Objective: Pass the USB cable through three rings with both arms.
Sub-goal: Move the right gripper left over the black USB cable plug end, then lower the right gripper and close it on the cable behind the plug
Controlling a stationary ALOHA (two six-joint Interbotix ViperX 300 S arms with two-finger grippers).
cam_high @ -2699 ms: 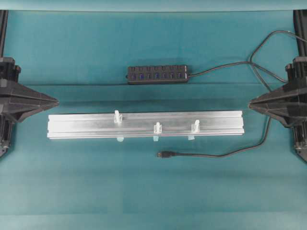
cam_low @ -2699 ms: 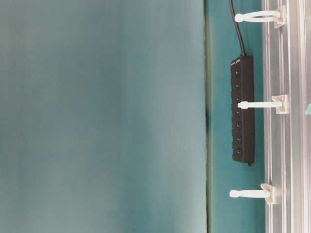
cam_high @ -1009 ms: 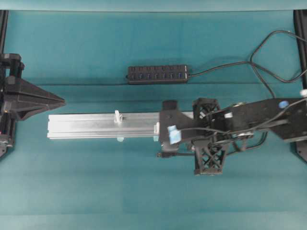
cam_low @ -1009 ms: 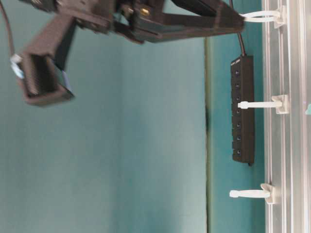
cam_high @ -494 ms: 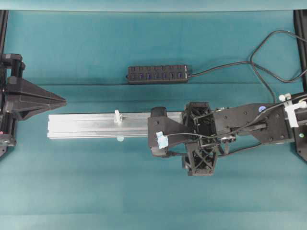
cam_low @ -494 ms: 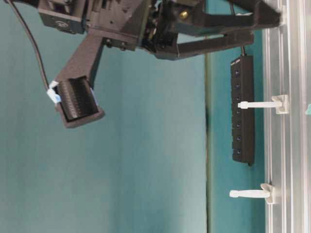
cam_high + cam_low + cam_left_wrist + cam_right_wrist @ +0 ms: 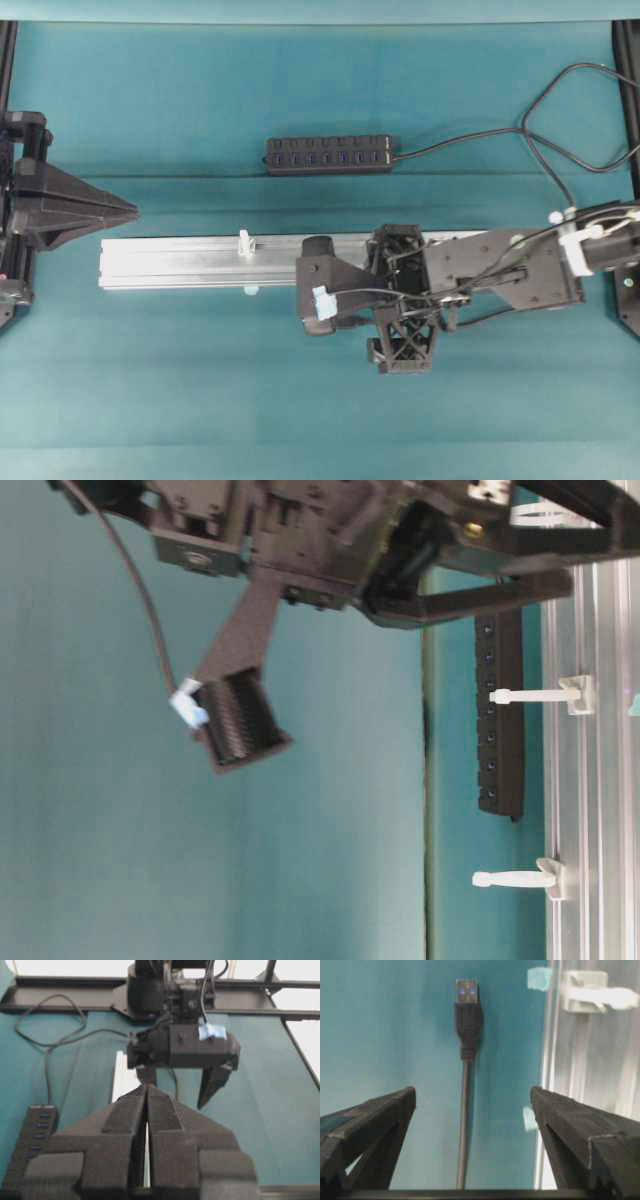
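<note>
Since a moment ago, the right arm (image 7: 500, 275) has reached further along the rail (image 7: 180, 262) and dropped lower, and its jaws have swung wide apart. Now the right gripper (image 7: 472, 1125) hangs over the cable (image 7: 465, 1125), which lies on the green table (image 7: 200, 400) just beside the rail. From the wrist view, the cable runs straight up between the two spread jaws, and nothing is pinched. Its plug (image 7: 468, 1012) lies flat past the fingertips, with the metal tip pointing away from the gripper.

One white ring (image 7: 590, 996) stands on the rail close to the plug, off to the side. From above, only one ring (image 7: 244, 243) shows, because the arm covers the others. From table level, two rings (image 7: 535, 694) stick out from the rail below the arm.

At the other end of the rail, the left gripper (image 7: 125, 210) sits with its jaws pressed together, holding nothing.

A black hub (image 7: 328, 155) lies behind the rail, well apart from the cable.
</note>
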